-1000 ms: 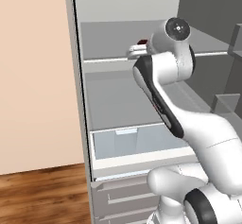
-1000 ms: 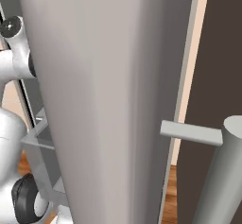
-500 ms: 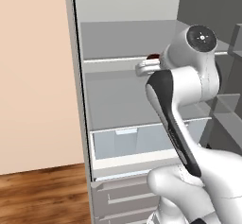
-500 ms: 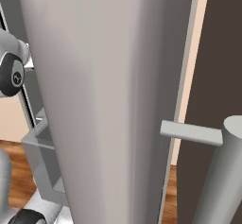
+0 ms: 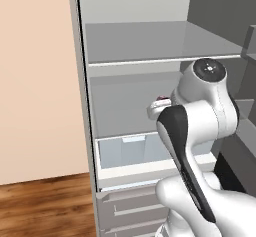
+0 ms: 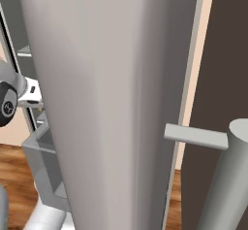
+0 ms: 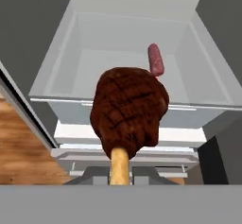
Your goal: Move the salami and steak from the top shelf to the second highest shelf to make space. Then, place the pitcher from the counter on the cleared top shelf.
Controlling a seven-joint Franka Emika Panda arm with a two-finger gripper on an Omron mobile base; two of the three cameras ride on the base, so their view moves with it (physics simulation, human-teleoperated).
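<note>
Steak (image 7: 128, 112) bone-end toward gripper (image 7: 120, 171), lengthwise along it.

A home kitchen: an open fridge (image 5: 95, 131) with grey shelves, wood floor (image 5: 45, 206), peach wall (image 5: 35, 81).

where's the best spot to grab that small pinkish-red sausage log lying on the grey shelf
Grip the pinkish-red sausage log across its narrow middle, coming from above through the fridge's open front. It lies flat, lengthwise front to back, on the grey shelf, so its long sides are probably free for the fingers.
</note>
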